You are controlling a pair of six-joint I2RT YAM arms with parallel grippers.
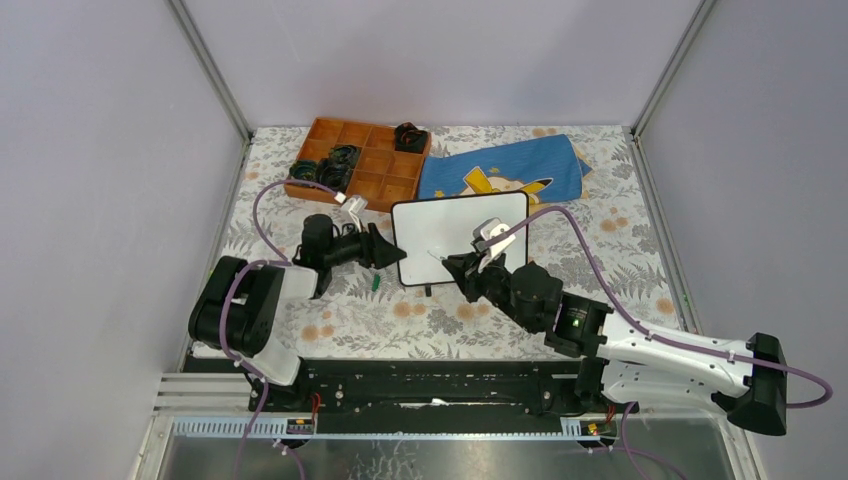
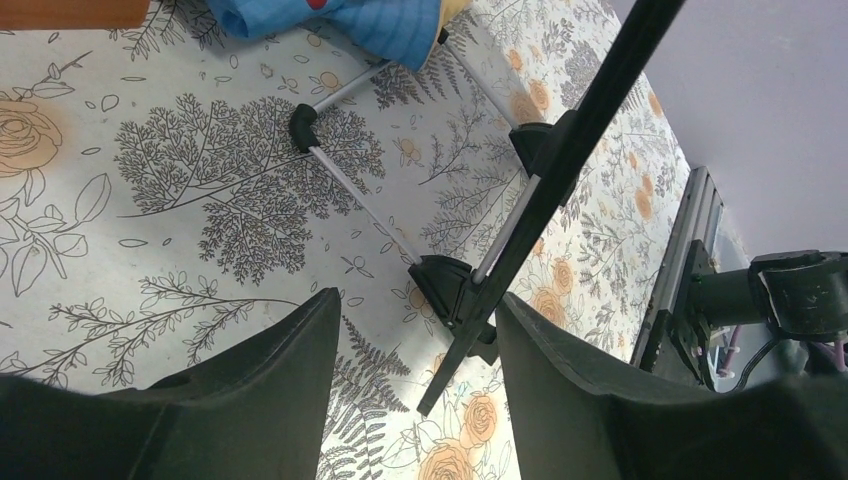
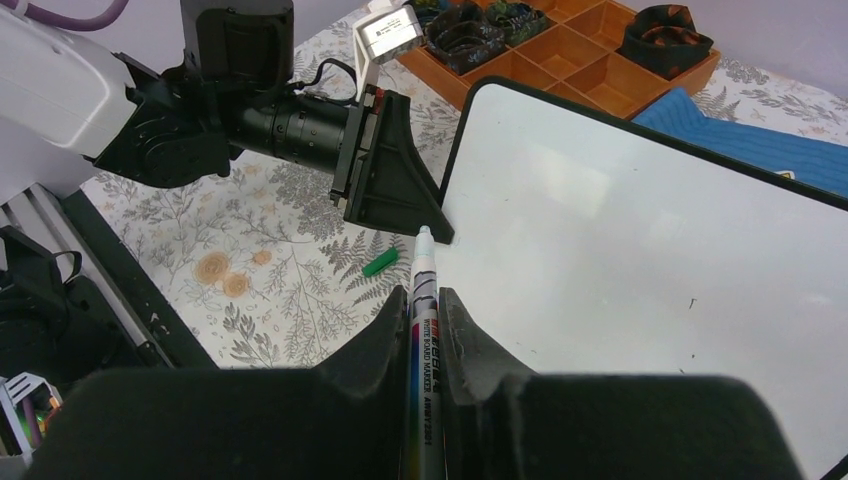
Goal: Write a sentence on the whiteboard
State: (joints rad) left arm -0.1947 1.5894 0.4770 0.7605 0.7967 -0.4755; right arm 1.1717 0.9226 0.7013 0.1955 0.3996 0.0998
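Note:
The whiteboard (image 1: 460, 225) stands propped up mid-table, black frame around a white face (image 3: 640, 240). No sentence shows on it, only a few tiny specks. My right gripper (image 3: 423, 295) is shut on a whiteboard marker (image 3: 424, 270), uncapped, whose tip hovers by the board's lower left part. In the top view that gripper (image 1: 455, 265) is in front of the board. My left gripper (image 2: 418, 295) is open, and the board's black edge (image 2: 590, 100) and lower corner pass between its fingers, closer to the right one. From above, the left gripper (image 1: 398, 255) sits at the board's left edge.
The marker's green cap (image 3: 380, 264) lies on the floral tablecloth just left of the board. An orange compartment tray (image 1: 395, 185) holding black items is at the back left, with a blue printed cloth (image 1: 505, 170) behind the board. The board's metal stand legs (image 2: 345, 190) reach back.

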